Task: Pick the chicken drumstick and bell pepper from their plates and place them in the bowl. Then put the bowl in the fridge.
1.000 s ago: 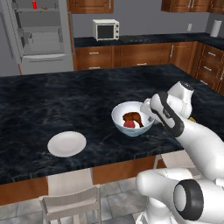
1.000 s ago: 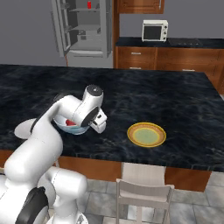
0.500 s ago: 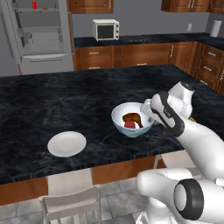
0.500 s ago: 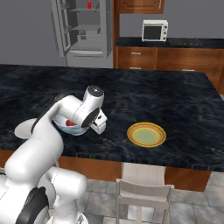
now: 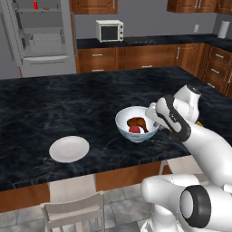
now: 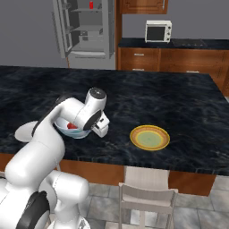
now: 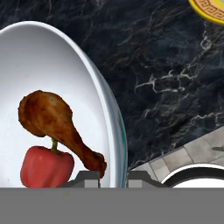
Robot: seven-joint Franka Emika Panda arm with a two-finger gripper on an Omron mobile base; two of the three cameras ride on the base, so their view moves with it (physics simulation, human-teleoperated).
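A robot arm's gripper (image 7: 113, 176) clamps shut on the rim of the bowl (image 5: 136, 123), one finger inside the wall and one outside, at the near edge of a dark stone counter (image 5: 68, 102). Inside the bowl lie the chicken drumstick (image 7: 57, 124) and, touching it, the bell pepper (image 7: 46, 167), so the filling part of the job looks done. The white plate (image 5: 69, 148) sits bare on the counter to the bowl's left, the yellow plate (image 6: 150, 137) bare to its right. What remains, by the look of it, is the carry: the bowl must be lifted level so nothing rolls out, then taken across to the fridge (image 5: 38, 34), which stands open well beyond the counter's far side, and set on a shelf there
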